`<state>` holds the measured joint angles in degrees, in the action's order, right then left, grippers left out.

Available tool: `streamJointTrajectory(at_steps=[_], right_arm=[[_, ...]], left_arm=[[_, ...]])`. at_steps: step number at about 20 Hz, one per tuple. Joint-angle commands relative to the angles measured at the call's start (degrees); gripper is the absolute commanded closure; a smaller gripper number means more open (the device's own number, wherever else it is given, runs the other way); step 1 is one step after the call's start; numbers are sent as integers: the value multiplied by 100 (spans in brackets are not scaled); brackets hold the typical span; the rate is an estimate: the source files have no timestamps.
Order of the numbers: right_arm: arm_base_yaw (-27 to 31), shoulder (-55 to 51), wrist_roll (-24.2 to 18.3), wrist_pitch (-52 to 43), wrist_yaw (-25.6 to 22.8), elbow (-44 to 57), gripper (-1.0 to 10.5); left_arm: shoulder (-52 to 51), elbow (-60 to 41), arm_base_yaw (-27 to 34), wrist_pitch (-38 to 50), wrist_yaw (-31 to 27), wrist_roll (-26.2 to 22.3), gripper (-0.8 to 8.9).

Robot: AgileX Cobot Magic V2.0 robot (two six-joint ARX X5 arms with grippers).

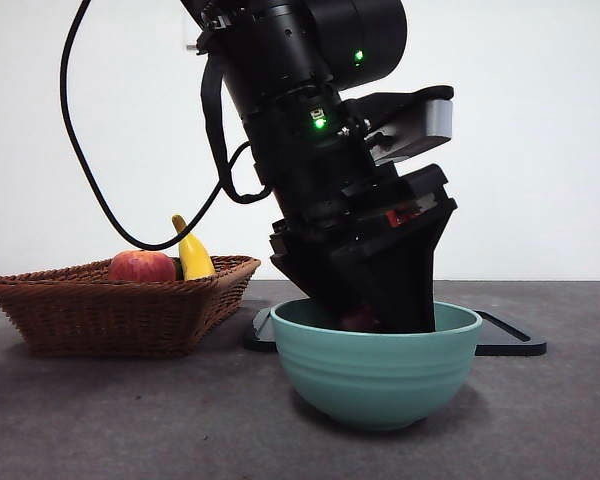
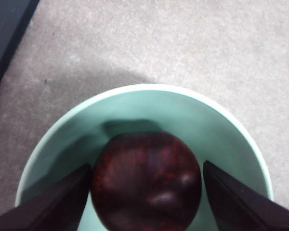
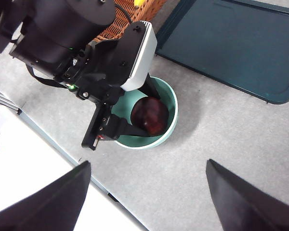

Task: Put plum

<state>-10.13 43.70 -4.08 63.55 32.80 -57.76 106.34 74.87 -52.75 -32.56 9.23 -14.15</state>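
Fingers (image 2: 48, 202) of left gripper (image 2: 147, 197) flank plum (image 2: 147, 187), bowl (image 2: 221, 120) hiding contact.

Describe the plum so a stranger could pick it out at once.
Find the pale green bowl standing in front of the dark tray, right of the wicker basket. The plum sits inside it, between the left gripper's jaws. It is glossy dark maroon, unlike the basket's red-orange fruit and banana.

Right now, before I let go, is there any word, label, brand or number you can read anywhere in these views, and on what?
None can be read.
The left arm's housing above the left pincer shows a small red patch and green lights: no legible characters.
The plum, the green bowl, the wicker basket and the dark tray carry no print.
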Motion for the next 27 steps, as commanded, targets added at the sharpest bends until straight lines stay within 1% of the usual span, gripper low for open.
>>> streamJointTrajectory(at_steps=[1,7,13,17,20,23,25,27], right_arm=[[-20,42,44,-68,0,-118,564],[-20,42,44,-70,0,-118,564],[-20,42,44,-66,0,-118,564],[-20,42,44,-68,0,-118,564],[-20,42,46,-72,0,-118,564],[-20,44,44,-85,0,-118,564],[-20,44,44,-109,0,-118,564],[-20,44,44,-144,-2,-118,564]], left_arm=[[114,131,-79,4,-2,-26,435],[-9,518,-66,-529,-2,9,434],[-601,938,162,-820,-11,85,435],[-1526,957,723,-828,-9,428,435],[-2345,957,1340,-970,44,614,436],[-2970,957,1965,-1331,535,612,439],[-3268,946,2389,-1725,973,601,439],[-3501,833,2712,-2127,1545,531,439]])
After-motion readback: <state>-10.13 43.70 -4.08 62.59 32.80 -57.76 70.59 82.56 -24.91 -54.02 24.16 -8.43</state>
